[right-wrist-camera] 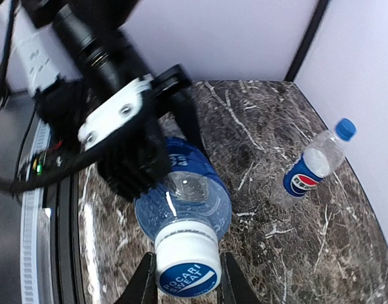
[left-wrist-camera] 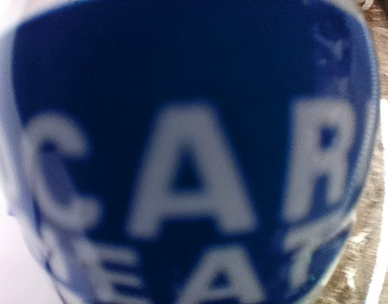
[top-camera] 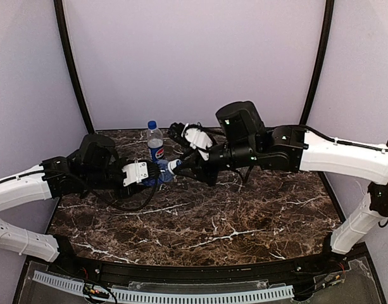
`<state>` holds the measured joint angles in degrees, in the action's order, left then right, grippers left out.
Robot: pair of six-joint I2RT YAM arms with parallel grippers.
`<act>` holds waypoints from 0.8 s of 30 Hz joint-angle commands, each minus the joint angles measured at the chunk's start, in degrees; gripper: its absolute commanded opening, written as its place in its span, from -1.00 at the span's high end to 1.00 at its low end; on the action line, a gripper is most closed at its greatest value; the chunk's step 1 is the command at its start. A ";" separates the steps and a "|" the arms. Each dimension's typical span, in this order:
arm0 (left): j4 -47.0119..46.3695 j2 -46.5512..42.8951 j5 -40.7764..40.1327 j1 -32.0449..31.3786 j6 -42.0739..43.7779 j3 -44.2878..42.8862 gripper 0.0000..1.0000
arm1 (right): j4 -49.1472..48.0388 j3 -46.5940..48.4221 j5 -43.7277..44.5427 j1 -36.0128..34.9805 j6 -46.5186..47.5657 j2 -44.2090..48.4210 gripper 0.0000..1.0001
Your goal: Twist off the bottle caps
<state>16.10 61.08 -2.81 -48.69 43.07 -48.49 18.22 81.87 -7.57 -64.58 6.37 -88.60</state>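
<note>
Clear plastic with a blue label, the bottle (right-wrist-camera: 181, 202) is held tilted, cap end up, at lower centre. My left hand (right-wrist-camera: 135, 161) is clamped round its label, and my right hand (right-wrist-camera: 186, 285) is narrowed on its ribbed white cap (right-wrist-camera: 187, 259), blue-topped. At right the Pepsi bottle (right-wrist-camera: 311, 168), wearing its blue cap (right-wrist-camera: 345, 128), stands on the marbled desk (right-wrist-camera: 276, 253).

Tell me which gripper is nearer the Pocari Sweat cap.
Right. The right gripper has a finger on either side of the cap. The left gripper grips the bottle around its labelled body, back from the cap.
</note>
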 commanded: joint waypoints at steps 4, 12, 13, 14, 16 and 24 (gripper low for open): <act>24.14 0.87 32.85 -0.83 1.35 -5.10 0.36 | 8.84 0.95 6.33 -13.31 40.85 -1.92 1.00; 25.43 1.40 31.93 -0.88 4.81 -5.72 0.38 | 6.10 -0.46 25.46 -19.06 61.29 -4.98 1.00; 25.33 1.41 31.80 -0.84 5.02 -5.71 0.38 | 4.47 -1.27 25.23 -19.19 62.46 -4.43 1.00; 25.27 1.37 31.76 -0.81 5.06 -5.68 0.38 | 3.15 -2.02 24.90 -19.32 63.45 -3.79 1.00; 25.15 1.22 31.55 -0.87 5.12 -5.50 0.38 | 1.09 -3.16 24.40 -19.31 64.33 -2.77 1.00; 23.48 0.75 29.64 -0.90 5.41 -4.56 0.39 | -2.93 -5.50 25.38 -19.30 63.91 -1.87 0.80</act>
<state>44.84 62.98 21.98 -48.64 46.85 -51.33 21.30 77.84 15.70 -84.01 68.93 -90.00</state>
